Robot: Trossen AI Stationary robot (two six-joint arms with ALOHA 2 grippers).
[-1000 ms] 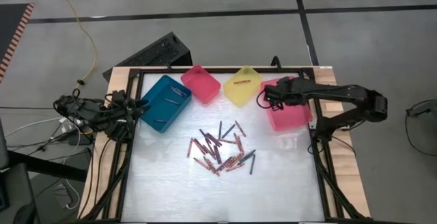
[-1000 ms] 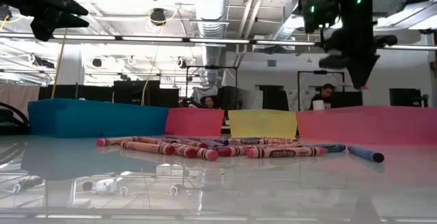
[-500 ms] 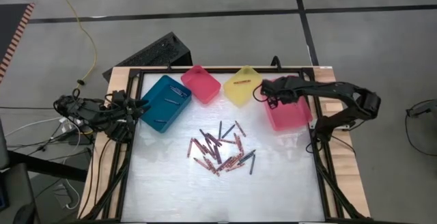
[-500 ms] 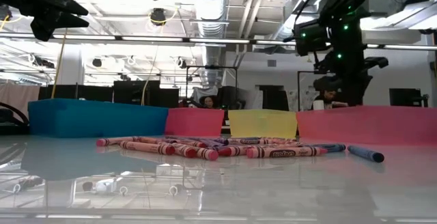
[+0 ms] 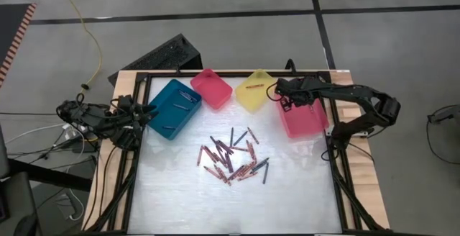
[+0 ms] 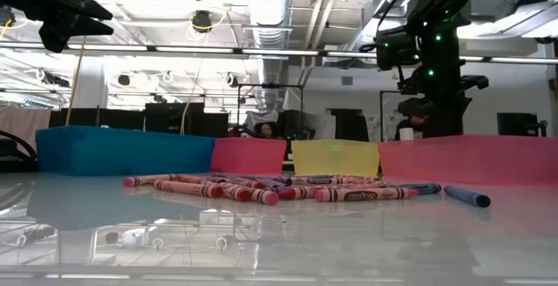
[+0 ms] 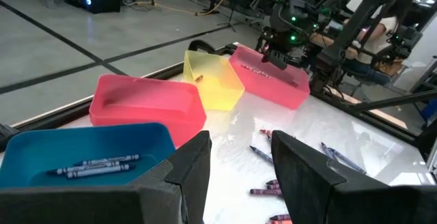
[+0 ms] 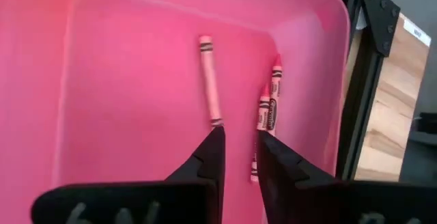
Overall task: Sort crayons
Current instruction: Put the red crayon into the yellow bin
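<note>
Sorting pending: crayons (image 5: 231, 157) piled mid-table, three seen in large pink bin (image 5: 305, 121) at 2 o'clock under right gripper (image 8: 237, 157), slightly parted, empty; light, stiff, roll-prone, best pinched mid-length.

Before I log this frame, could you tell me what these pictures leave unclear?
- Bin contents: in the low view the walls of the large pink bin and teal bin hide what lies inside.
- Pile of crayons: too small in the high view to count or tell every colour.
- Left pincer: its rear part is cut off by the left wrist view's edge.
</note>
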